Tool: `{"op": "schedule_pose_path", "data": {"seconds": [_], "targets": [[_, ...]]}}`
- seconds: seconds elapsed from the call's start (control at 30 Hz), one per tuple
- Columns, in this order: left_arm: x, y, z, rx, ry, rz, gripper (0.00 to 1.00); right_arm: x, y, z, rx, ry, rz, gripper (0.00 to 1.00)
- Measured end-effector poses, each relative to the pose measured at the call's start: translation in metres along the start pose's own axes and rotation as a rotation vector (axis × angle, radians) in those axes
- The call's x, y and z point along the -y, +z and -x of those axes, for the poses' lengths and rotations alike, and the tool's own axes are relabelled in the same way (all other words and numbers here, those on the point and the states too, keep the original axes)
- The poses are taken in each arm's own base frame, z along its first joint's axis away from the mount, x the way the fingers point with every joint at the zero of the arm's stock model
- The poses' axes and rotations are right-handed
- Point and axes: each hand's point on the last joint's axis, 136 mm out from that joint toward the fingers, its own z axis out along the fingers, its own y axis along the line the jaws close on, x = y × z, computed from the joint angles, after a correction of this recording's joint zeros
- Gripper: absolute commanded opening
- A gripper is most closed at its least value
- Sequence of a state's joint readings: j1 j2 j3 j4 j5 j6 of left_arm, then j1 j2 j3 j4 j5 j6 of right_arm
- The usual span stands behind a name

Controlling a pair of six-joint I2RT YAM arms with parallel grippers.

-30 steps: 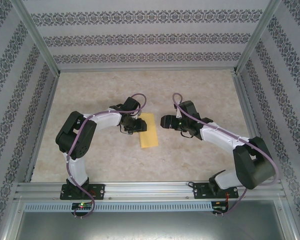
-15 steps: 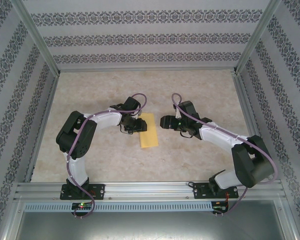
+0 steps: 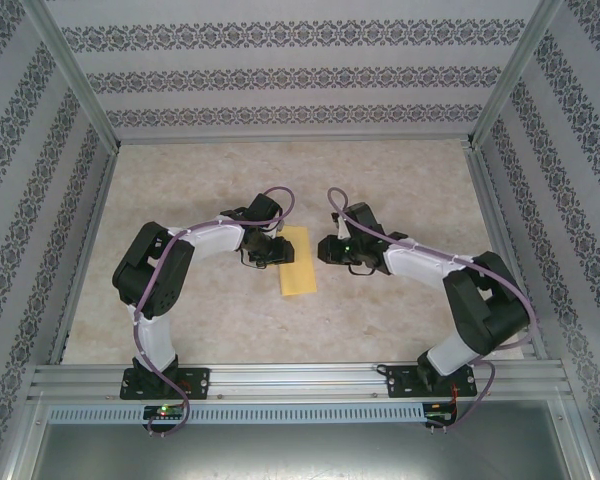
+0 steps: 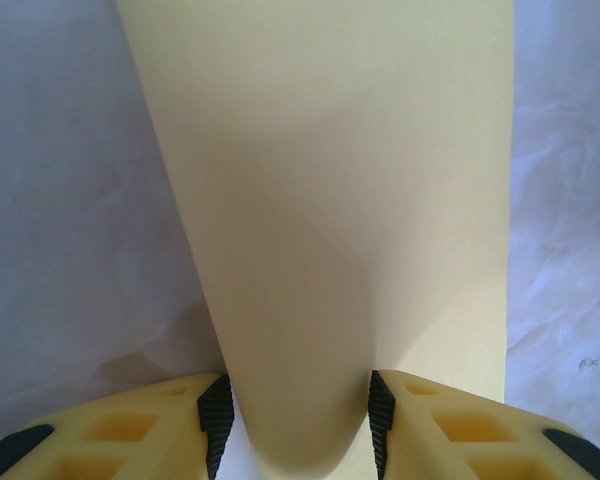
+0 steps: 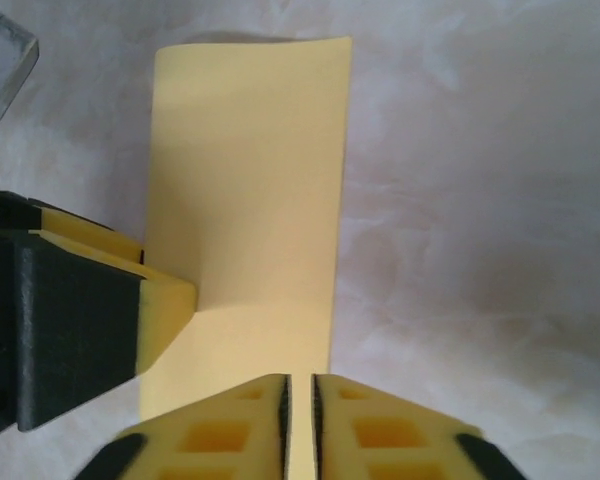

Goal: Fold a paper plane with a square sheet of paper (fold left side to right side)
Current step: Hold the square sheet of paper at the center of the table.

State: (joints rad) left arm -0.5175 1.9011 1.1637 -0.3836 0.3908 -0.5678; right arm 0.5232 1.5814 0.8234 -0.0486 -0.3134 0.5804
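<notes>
Your right fingers (image 5: pixel 230 430) just clenched at the edge of the square sheet of paper (image 5: pixel 245 180); left fingers (image 4: pixel 130 430) grasp its fold. Crease next.

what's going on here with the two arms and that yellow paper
Two robot arms are folding a thin yellow sheet of paper on a marbled beige tabletop. The sheet is doubled over into a narrow strip, but the fold is a soft rounded loop, not a pressed crease. The left gripper has that loop squeezed between its fingers. The right gripper is shut, its tips at the strip's edge close by; whether it pinches the paper is hard to tell.
</notes>
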Motion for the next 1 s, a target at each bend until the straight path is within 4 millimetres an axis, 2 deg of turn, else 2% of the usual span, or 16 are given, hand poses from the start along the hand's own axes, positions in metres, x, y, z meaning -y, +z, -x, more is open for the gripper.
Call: {"op": "schedule_pose_path", "data": {"seconds": [0.13,0.3,0.47,0.67,0.9,1.0], "targets": [[0.0,0.0,0.0,0.0,0.0,0.0,0.46,-0.007,0.01,-0.005,-0.036,-0.011,0.017,0.0],[0.0,0.0,0.0,0.0,0.0,0.001,0.46,-0.011,0.028,-0.011,-0.087,-0.012,0.024,0.0],[0.0,0.0,0.0,0.0,0.0,0.001,0.46,-0.006,0.042,-0.019,-0.137,-0.003,0.0,0.0],[0.0,0.0,0.0,0.0,0.001,0.001,0.46,0.003,0.05,-0.03,-0.19,0.008,-0.044,0.01],[0.0,0.0,0.0,0.004,0.005,0.007,0.46,0.004,0.05,-0.031,-0.198,0.008,-0.065,0.01],[0.001,-0.001,0.0,0.009,0.01,0.01,0.5,0.005,0.05,-0.03,-0.196,0.007,-0.07,0.01]]}}
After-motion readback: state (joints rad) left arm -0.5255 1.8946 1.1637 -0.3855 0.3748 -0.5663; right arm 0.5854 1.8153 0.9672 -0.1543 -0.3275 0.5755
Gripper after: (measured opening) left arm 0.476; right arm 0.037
